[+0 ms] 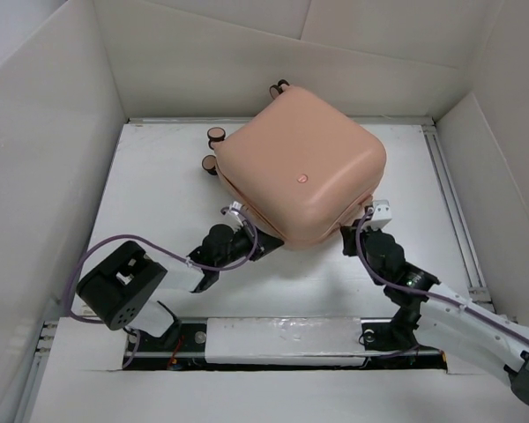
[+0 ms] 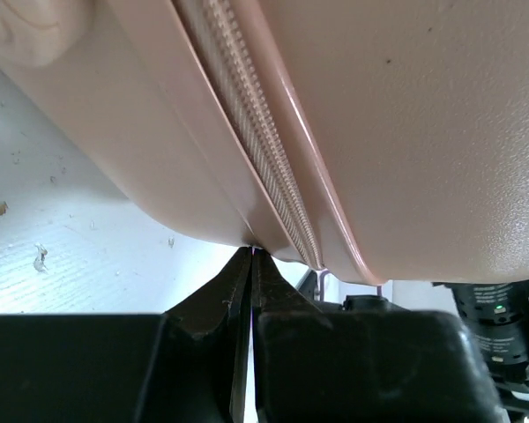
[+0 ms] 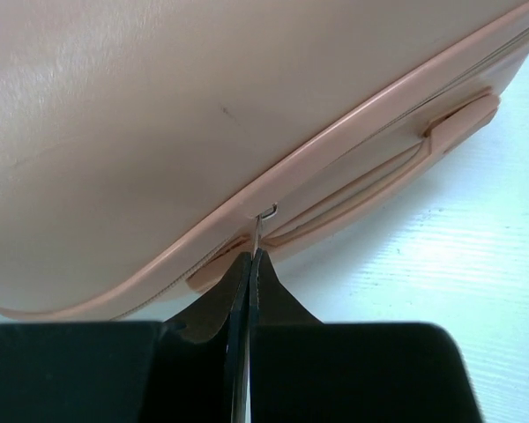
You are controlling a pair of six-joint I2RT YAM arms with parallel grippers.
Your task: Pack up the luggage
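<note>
Spotted the luggage [image 1: 300, 163] lying closed on the table [image 1: 159, 194], far of centre, long axis diagonal, wheels [image 1: 216, 134] pointing far-left. Caught left gripper [image 2: 251, 254] fully closed against its zipper seam [image 2: 256, 150], grip unclear; right gripper [image 3: 254, 256] pinched onto the zipper pull [image 3: 266, 211].

White tabletop [image 1: 159, 194] boxed in by plain white panels [image 1: 44, 132] left, back, right; metal rail [image 1: 454, 211] along right edge; flat even light.

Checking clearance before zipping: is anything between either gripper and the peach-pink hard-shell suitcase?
Nothing visible. The left gripper, shut, sits at the seam of the peach-pink hard-shell suitcase; the right gripper is shut on a small metal zipper pull by its handle.
</note>
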